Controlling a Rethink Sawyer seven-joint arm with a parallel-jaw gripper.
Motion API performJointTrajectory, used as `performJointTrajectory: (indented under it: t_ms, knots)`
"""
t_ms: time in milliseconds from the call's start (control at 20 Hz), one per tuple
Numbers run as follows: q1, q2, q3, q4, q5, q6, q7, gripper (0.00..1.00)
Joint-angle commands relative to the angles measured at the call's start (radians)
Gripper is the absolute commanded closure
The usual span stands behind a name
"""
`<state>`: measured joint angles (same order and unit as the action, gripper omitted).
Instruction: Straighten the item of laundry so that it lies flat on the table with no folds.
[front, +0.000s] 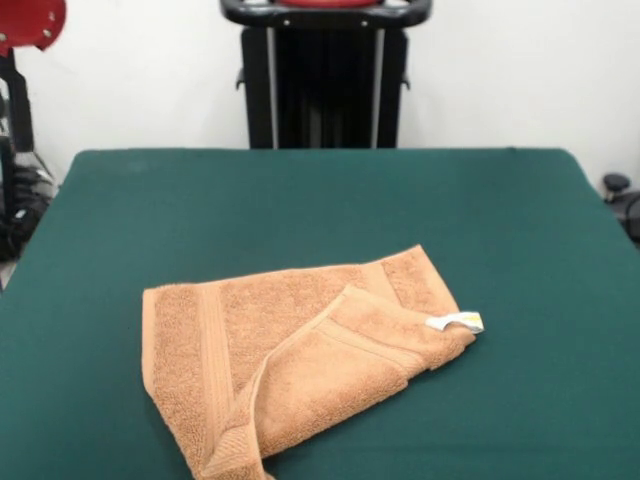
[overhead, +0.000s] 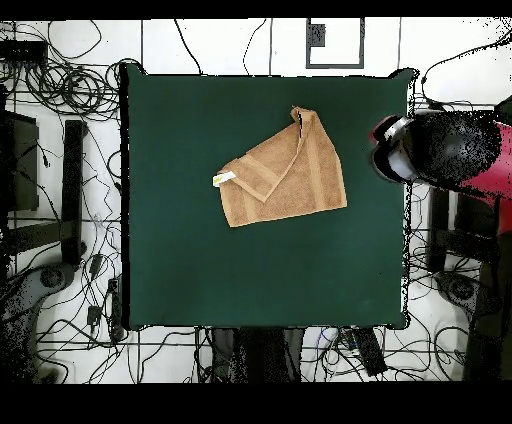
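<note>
From the front, the orange-tan towel (front: 300, 350) lay on the green surface (front: 320, 200) toward the near edge, a little left of centre, with one part folded diagonally over the rest and its white tag (front: 457, 322) poking out at the right corner. Overhead, the towel (overhead: 285, 172) sat above centre, while the red and black arm (overhead: 445, 150) hung off the right edge; whether its fingers were apart or together could not be told

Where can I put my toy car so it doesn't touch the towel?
The green table is bare between the towel and the robot's pedestal, and along both sides of the towel. The only taken spot is the towel itself, which is folded over.
</note>
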<state>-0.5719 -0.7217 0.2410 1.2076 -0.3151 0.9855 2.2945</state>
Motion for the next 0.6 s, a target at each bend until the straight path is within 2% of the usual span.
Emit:
performJointTrajectory:
  t_ms: [50,300,600]
  knots:
    - [0.05,0.105,0.121,0.164,-0.012,-0.084,-0.182,0.0]
    - [0.088,0.132,0.09,0.138,-0.034,-0.094,-0.12,0.0]
    - [0.064,0.133,0.111,0.147,-0.012,-0.078,-0.182,0.0]
